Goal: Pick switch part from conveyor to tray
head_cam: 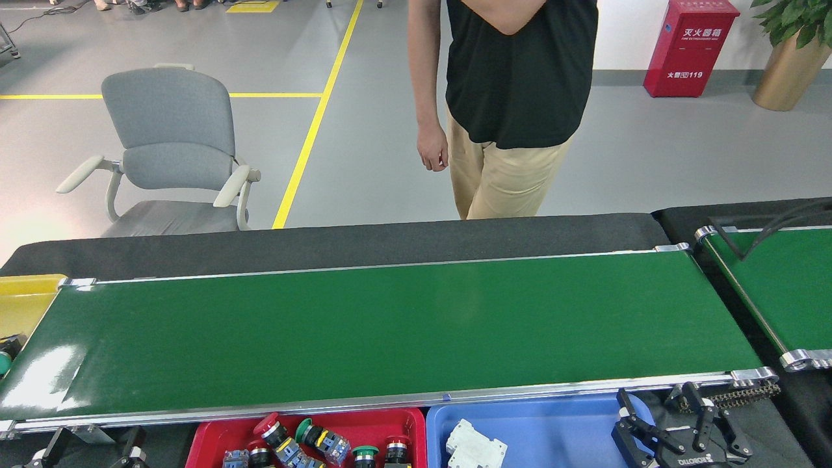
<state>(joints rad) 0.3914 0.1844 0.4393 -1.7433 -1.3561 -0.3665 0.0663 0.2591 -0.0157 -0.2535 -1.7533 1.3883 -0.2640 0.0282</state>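
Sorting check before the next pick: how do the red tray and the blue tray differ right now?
The red tray sits left of the blue tray. The red tray holds several push-button switches with red and green caps; the blue tray holds only white breaker-like parts and is otherwise mostly bare. The right gripper hangs at the blue tray's right corner; none is over the red tray. Both sit just below the conveyor, which carries nothing.

Two trays (312, 426) (552, 422) lie side by side before the conveyor (390, 331); a person (513, 97) stands behind it.
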